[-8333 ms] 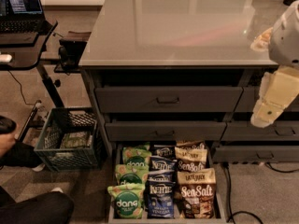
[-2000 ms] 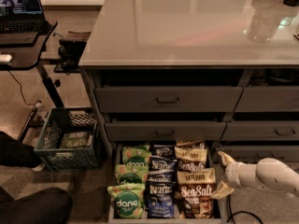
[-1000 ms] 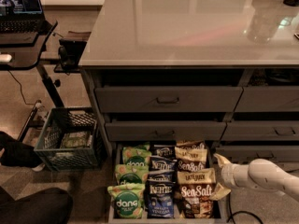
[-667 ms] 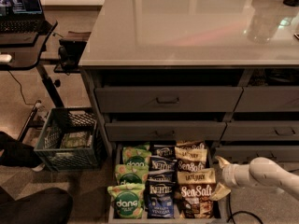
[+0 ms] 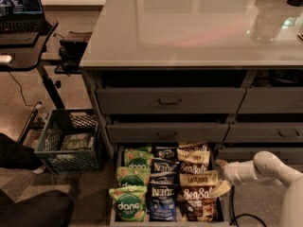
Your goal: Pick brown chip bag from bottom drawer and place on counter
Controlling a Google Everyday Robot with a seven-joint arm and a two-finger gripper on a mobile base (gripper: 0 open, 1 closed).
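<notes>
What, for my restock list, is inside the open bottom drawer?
The dark grey metal drawer holds crinkly green "dang" bags left, blue "Kettle" bags middle, brown "Sea Salt" chip bags right. The bags hide its floor. The tool hovers at its right edge.

Non-task clutter, mostly left of the cabinet.
laptop (image 5: 19,4) open on the black desk (image 5: 23,46), white mouse (image 5: 4,59) at the desk's left edge. Plastic crate (image 5: 71,141) on the floor beside the cabinet, greenish stuff inside, can't ID. Two shut drawer fronts (image 5: 169,100) with bar handles, one above the other. dang bags (image 5: 129,205) in the left row, Kettle bags (image 5: 163,200) in the middle row, touching. Dark trouser legs (image 5: 33,209) bottom left. Black cable (image 5: 236,216) on the floor, bottom right. gripper (image 5: 218,176) low right, just beside the bag rows.
</notes>
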